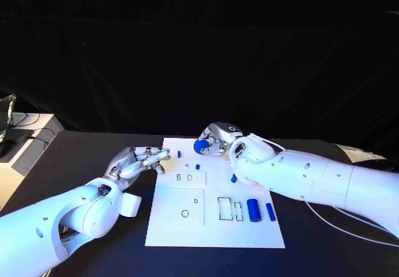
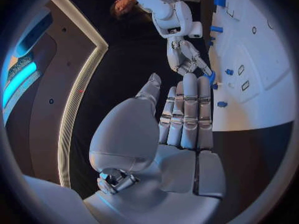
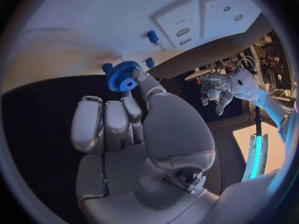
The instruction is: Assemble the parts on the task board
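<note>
The white task board point(image 1: 214, 225) lies in the middle of the black table. My right hand point(image 1: 219, 140) hovers over the board's far edge and pinches a blue gear point(image 1: 200, 146) between thumb and finger; the gear point(image 3: 123, 76) shows its teeth and centre hole in the right wrist view. My left hand point(image 1: 138, 161) is beside the board's left edge, fingers stretched out, holding nothing. Small blue pegs point(image 1: 179, 154) point(image 1: 198, 167) point(image 1: 233, 179) stand on the board. Two blue cylinders point(image 1: 252, 210) point(image 1: 270, 211) lie near its right front.
The board has rectangular recesses point(image 1: 225, 208) and small holes point(image 1: 184, 213). A pale cabinet point(image 1: 33, 144) stands off the table's left side. A white cable point(image 1: 349, 222) trails across the table at the right.
</note>
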Tool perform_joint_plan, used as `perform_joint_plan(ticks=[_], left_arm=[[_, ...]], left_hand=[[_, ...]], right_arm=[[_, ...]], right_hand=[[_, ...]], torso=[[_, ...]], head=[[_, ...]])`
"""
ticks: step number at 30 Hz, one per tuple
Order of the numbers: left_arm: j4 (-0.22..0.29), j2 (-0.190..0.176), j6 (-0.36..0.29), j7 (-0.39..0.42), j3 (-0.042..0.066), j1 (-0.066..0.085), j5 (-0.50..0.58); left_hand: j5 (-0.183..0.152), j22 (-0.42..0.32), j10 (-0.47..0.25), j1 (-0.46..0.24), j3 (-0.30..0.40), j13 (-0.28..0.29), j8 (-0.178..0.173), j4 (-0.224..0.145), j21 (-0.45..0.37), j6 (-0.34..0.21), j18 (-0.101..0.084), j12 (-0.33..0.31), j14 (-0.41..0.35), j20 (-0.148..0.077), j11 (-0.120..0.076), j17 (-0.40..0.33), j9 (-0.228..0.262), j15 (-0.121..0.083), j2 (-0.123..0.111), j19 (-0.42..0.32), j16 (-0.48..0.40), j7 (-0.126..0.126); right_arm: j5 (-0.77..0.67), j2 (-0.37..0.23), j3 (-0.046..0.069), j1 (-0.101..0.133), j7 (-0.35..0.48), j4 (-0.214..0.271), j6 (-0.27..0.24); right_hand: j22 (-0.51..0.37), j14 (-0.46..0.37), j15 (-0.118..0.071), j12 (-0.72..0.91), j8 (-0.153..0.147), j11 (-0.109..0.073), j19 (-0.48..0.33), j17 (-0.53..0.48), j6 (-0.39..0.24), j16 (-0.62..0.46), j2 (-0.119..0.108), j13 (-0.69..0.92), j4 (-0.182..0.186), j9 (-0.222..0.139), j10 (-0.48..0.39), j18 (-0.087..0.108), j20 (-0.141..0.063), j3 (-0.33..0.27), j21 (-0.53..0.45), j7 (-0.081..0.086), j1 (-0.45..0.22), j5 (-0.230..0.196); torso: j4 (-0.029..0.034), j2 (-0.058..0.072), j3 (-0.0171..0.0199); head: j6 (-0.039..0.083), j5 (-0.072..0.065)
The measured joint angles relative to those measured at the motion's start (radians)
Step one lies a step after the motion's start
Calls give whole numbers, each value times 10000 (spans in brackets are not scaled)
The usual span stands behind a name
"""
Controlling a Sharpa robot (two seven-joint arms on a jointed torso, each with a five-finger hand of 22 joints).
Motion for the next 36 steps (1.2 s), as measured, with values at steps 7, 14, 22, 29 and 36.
perform_joint_plan(ticks=[7,14,22,29,36], left_arm=[[30,-1,1,-10,0,0,1],[52,-7,2,-19,0,2,1],[65,-41,5,-39,0,2,1],[63,-52,17,-55,0,2,1],[56,-47,31,-72,0,2,1]], left_hand=[[0,1,0,0,0,0,0,0,0,0,0,0,0,0,0,0,0,0,0,0,0,0],[0,1,0,0,0,0,0,0,0,0,0,0,0,0,0,1,0,0,0,0,0,0],[0,-25,0,0,0,0,0,0,38,0,0,0,0,0,0,-15,0,0,0,0,0,0],[0,-25,0,0,0,0,0,0,38,0,0,0,0,0,0,-15,0,0,0,0,0,0],[0,-40,0,0,0,0,0,0,38,0,0,0,0,0,0,-24,0,0,0,0,0,0]], right_arm=[[-429,310,-7,-161,-96,-218,-9],[-659,444,-13,-271,-178,-451,19],[-892,507,-10,-294,-268,-630,26],[-1027,583,-3,-289,-299,-742,14],[-1075,760,-13,-309,-303,-934,26]], right_hand=[[-1,0,0,0,-18,1,0,10,9,0,-1,4,-1,0,0,0,1,-1,0,7,1,-17],[-1,0,1,-40,-17,16,0,9,10,-40,-2,3,2,0,15,0,1,-6,0,10,2,-37],[-2,-1,1,-39,2,17,0,8,7,-40,-3,14,17,0,14,0,2,-44,0,14,3,-53],[-3,-1,1,-111,1,18,-1,8,5,-40,-25,13,16,0,14,0,2,-45,-1,17,23,-56],[6,-1,2,-235,1,19,-1,7,-79,-81,-111,-44,60,16,14,-3,2,-85,-1,103,2,-73]], torso=[[7,7,3],[-17,18,22],[-25,19,35],[-26,20,41],[-25,20,41]], head=[[-20,43],[-42,101],[-64,105],[-80,107],[-91,115]])
